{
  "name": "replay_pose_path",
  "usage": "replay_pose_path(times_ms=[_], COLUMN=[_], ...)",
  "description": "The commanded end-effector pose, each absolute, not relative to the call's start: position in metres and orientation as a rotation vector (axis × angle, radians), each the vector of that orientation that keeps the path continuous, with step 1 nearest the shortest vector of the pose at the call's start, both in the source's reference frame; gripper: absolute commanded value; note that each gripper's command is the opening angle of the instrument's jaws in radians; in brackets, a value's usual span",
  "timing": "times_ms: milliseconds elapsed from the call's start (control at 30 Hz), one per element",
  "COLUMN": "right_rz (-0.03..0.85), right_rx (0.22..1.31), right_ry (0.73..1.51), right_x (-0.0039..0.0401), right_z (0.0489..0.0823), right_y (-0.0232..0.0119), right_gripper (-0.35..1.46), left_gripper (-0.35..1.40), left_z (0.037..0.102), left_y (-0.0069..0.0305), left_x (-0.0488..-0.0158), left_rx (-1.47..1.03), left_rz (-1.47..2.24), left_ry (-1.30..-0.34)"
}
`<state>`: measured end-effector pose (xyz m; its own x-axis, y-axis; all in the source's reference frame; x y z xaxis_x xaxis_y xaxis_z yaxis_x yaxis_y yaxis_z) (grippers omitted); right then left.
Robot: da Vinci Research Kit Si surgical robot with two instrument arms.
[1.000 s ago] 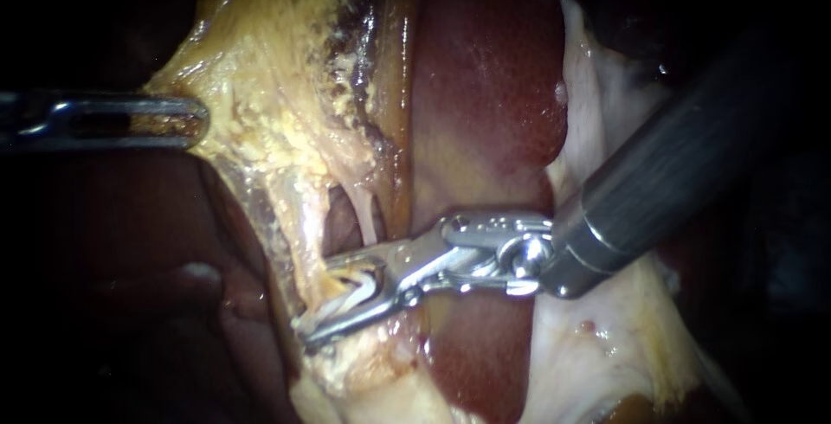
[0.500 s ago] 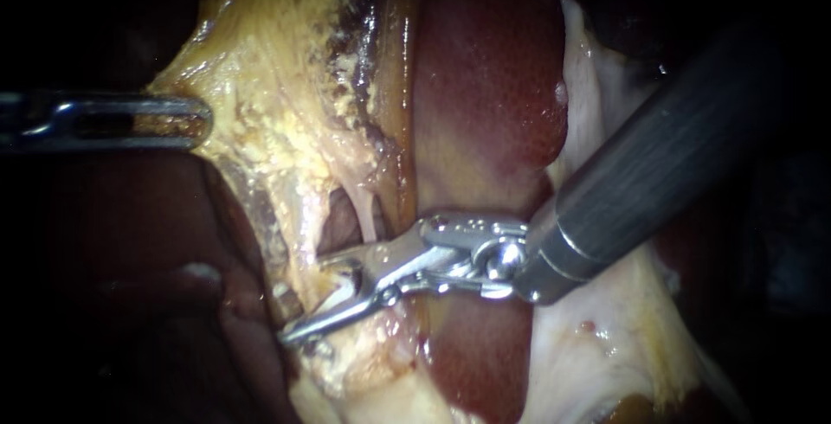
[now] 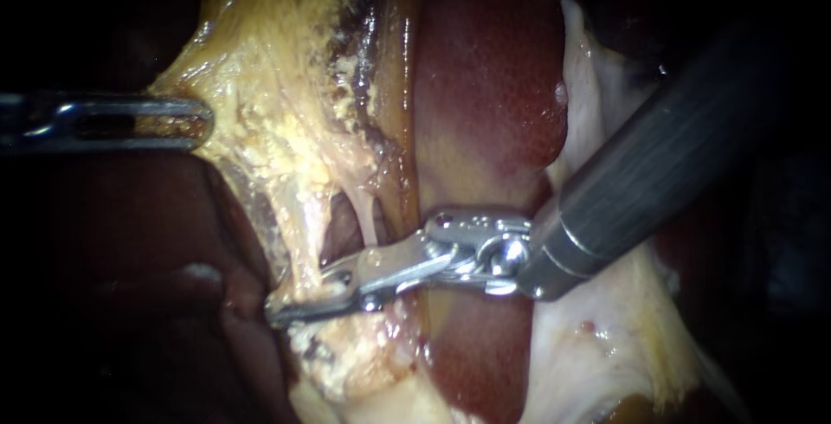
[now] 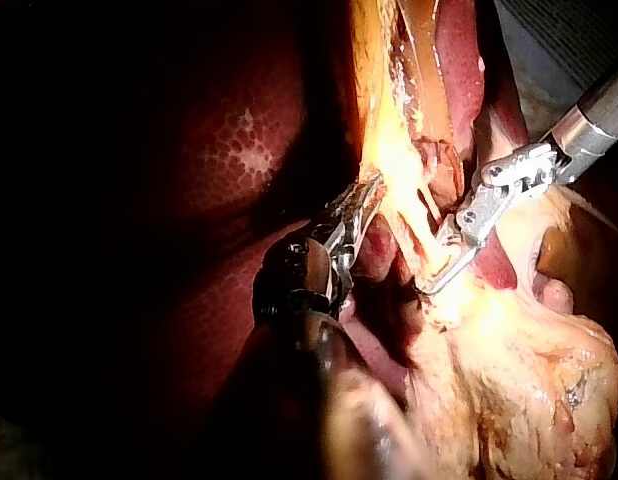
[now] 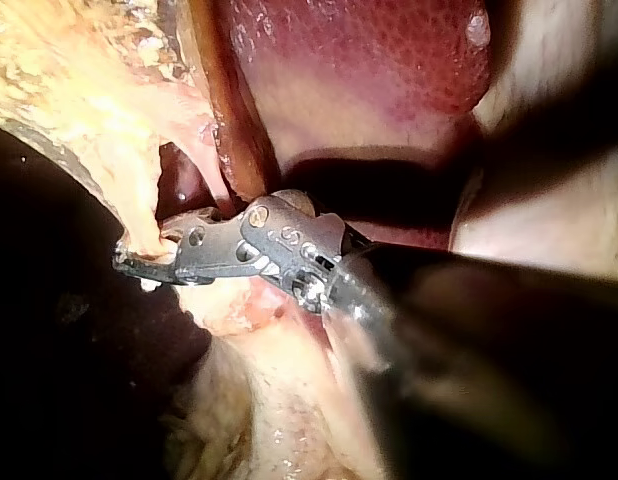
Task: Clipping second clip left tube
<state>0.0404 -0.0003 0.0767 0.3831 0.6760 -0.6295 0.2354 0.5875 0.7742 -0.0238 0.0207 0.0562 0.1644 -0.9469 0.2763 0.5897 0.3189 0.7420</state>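
A: Status, left instrument (image 3: 197, 121)?
B: Its claw is closed on yellow tissue (image 3: 260, 130).
A: And the left tube (image 3: 301, 238)?
B: It lies across the right instrument (image 3: 290, 307), inside the claw near the tip. That claw is clamped almost flat on it. The liver (image 3: 485, 86) sits behind the claw's hinge.

The endoscope is set close to the tissue, facing the liver (image 3: 485, 86) at upper centre of the frame. The left instrument (image 3: 201, 121) is seen at the left edge and the right instrument (image 3: 281, 309) from the upper right. The left wrist view is taken from behind its own instrument, a little farther back. The right wrist view is taken nearest, along its own shaft. The left tube (image 3: 303, 251), the yellow tissue (image 3: 260, 86) and the right instrument's tip are shared by all three views.
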Motion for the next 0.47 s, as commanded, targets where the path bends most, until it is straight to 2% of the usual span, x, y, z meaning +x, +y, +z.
replay_pose_path(times_ms=[33,467], right_rz=[0.342,0.337], right_rx=[0.944,0.941], right_ry=[1.183,1.185], right_x=[0.0403,0.0403], right_z=[0.0768,0.0767], right_y=[-0.0003,-0.0003], right_gripper=[-0.35,-0.35], left_gripper=[-0.35,-0.35], left_z=[0.0562,0.0562], left_y=[0.0207,0.0208], left_x=[-0.0238,-0.0238], left_rx=[0.535,0.535], left_rz=[-1.172,-1.172], left_ry=[-0.814,-0.814])
